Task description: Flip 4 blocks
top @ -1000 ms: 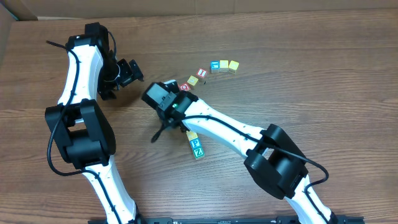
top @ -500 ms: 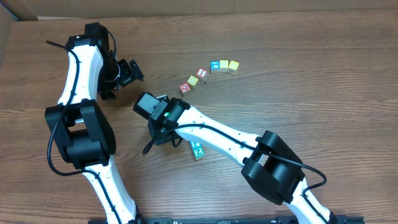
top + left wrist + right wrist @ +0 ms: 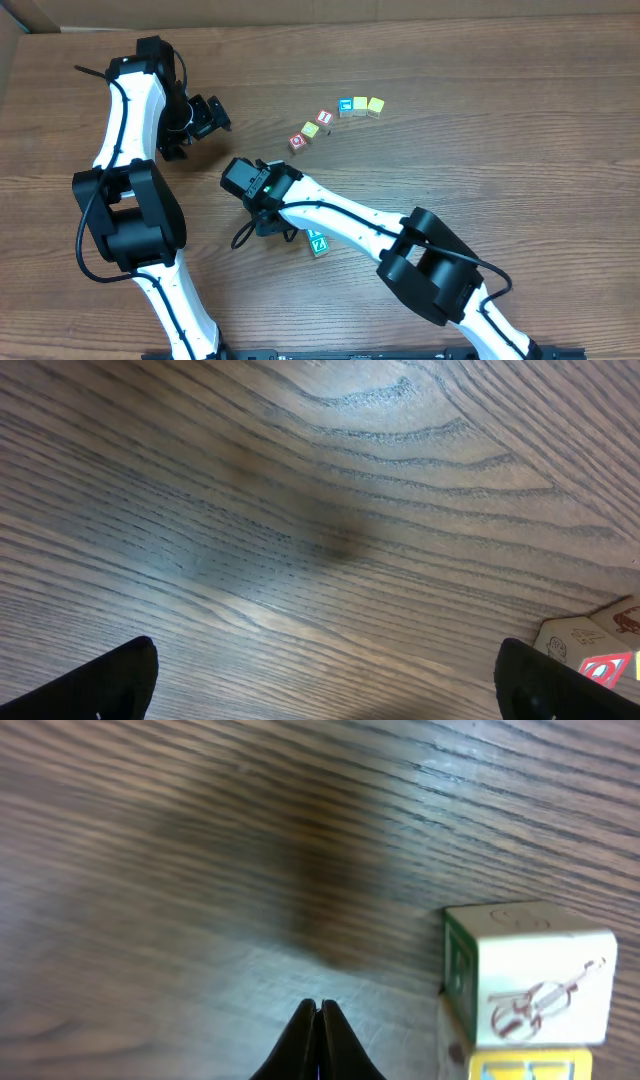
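The teal-green Z block [image 3: 319, 244] lies under my right forearm. The blue-faced block is mostly hidden by that arm. A row of small blocks runs up and right: red [image 3: 297, 142], yellow [image 3: 310, 129], red [image 3: 323, 117], blue [image 3: 346, 106], then two yellow ones [image 3: 368, 104]. My right gripper [image 3: 241, 237] [image 3: 320, 1012] is shut and empty, low over bare wood left of a green-sided block with a violin drawing [image 3: 530, 975], which touches a yellow block [image 3: 515, 1068]. My left gripper [image 3: 208, 115] [image 3: 325, 685] hangs wide open and empty, far left of the blocks.
A red-faced cube [image 3: 600, 655] shows at the right edge of the left wrist view. The wooden table [image 3: 500, 180] carries nothing else but the two arm bases near the front edge.
My right arm has swung toward the front, away from the row of blocks, and now covers the blocks beside the Z block. The left arm has not moved.
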`<state>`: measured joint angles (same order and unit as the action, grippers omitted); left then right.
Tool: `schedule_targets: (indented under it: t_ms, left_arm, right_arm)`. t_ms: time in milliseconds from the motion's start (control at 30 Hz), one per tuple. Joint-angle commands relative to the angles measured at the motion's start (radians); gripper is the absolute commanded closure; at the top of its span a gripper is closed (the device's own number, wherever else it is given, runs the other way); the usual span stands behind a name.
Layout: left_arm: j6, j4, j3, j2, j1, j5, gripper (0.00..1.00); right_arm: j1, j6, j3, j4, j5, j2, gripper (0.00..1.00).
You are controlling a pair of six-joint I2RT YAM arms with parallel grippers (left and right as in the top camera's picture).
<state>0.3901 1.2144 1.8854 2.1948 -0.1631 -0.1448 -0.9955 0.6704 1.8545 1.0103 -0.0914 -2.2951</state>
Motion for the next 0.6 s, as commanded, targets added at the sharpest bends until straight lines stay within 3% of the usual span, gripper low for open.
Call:
schedule_targets:
  t_ms: [0,567]
  left_arm:
    - [-0.001,0.0,0.001,-0.003,0.012,0.006,0.0]
    - [-0.001,0.0,0.001,-0.003,0.012,0.006,0.0]
  right_arm:
    - [0.005,0.016,-0.006,0.002,-0.071,-0.019,0.96]
    - [0.005,0.048,-0.01,0.043,-0.127,-0.019,0.96]
